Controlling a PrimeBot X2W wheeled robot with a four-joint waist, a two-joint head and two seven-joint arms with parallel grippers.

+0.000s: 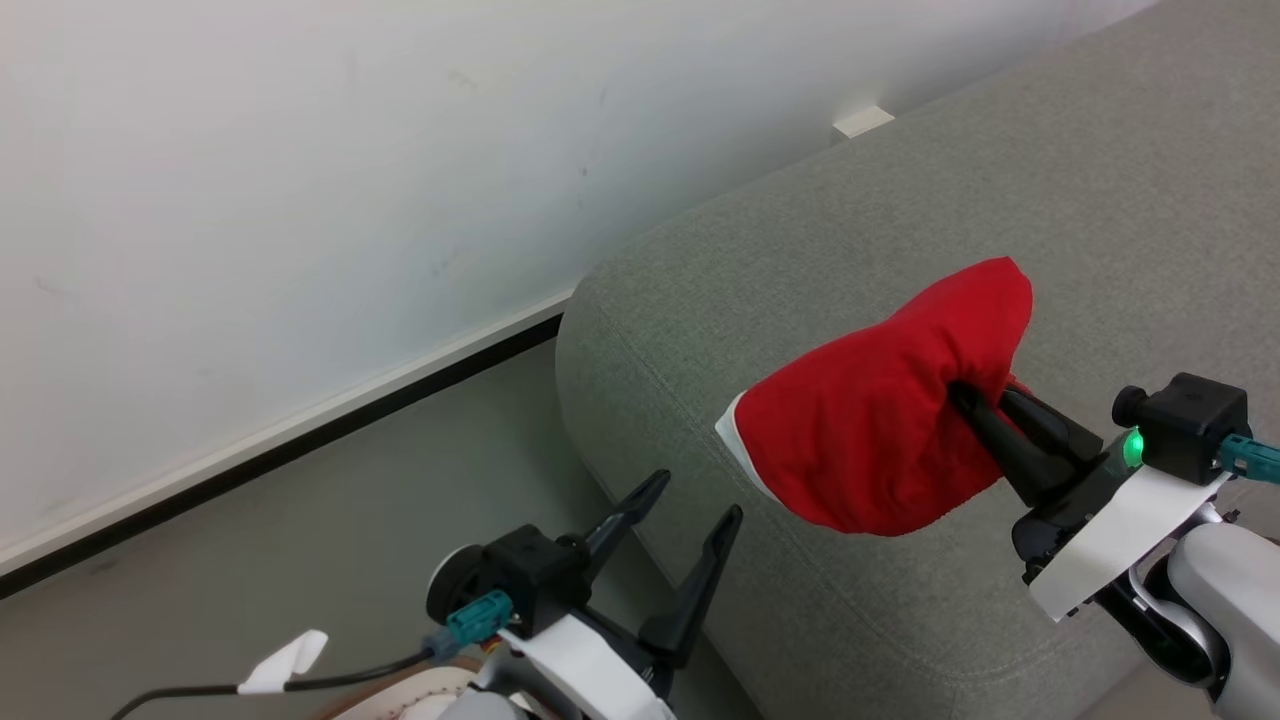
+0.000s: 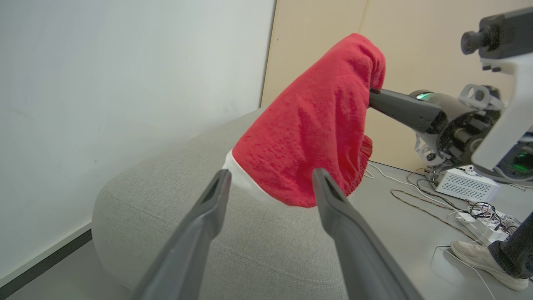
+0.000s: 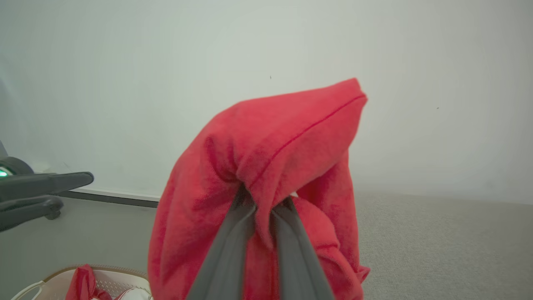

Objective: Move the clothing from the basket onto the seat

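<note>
The right gripper [image 1: 975,402] has its jaws pinched tight on the red clothing [image 1: 880,410]. It holds it up in the air over the near left end of the seat [image 1: 900,200]. The left gripper [image 1: 697,495] hangs close by, jaws wide with nothing in them. More red cloth [image 3: 83,281] lies in the basket [image 3: 104,271]. I think the best way now is to go farther over the seat, come down low until the cloth rests, then let go, so it can't slide off the round edge.
</note>
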